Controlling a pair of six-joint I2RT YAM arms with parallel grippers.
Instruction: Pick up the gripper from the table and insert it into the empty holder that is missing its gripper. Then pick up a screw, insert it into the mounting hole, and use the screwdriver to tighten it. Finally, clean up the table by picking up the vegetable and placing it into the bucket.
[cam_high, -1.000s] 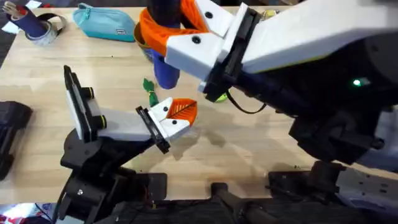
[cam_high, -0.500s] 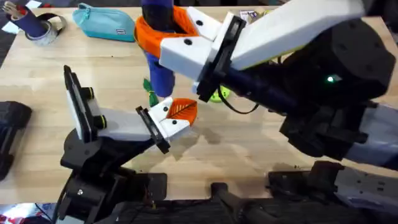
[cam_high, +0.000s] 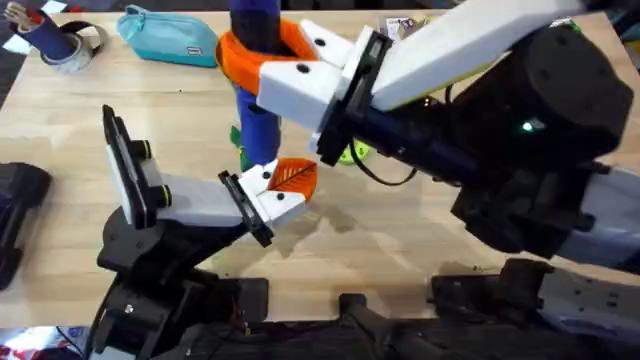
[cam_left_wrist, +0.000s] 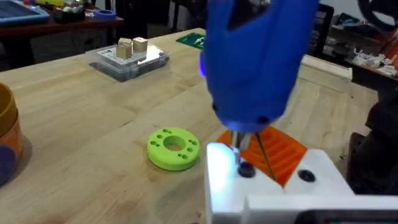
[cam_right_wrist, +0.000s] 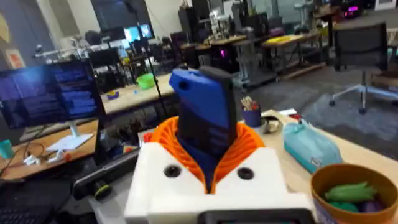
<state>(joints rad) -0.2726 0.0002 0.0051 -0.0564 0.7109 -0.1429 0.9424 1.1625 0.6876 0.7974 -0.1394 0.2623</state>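
Screwdriver (cam_high: 258, 90) lower, in right gripper (cam_high: 262, 52).

My right arm reaches from lower right across the middle, wrist raised close under the overhead camera. My right gripper (cam_high: 262, 52) has its orange pads (cam_right_wrist: 249, 144) clamped on the screwdriver (cam_high: 258, 110), held upright, tip down. Left gripper: closed.

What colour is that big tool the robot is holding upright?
The screwdriver is blue, clearest in the left wrist view, with its metal tip at the white holder.
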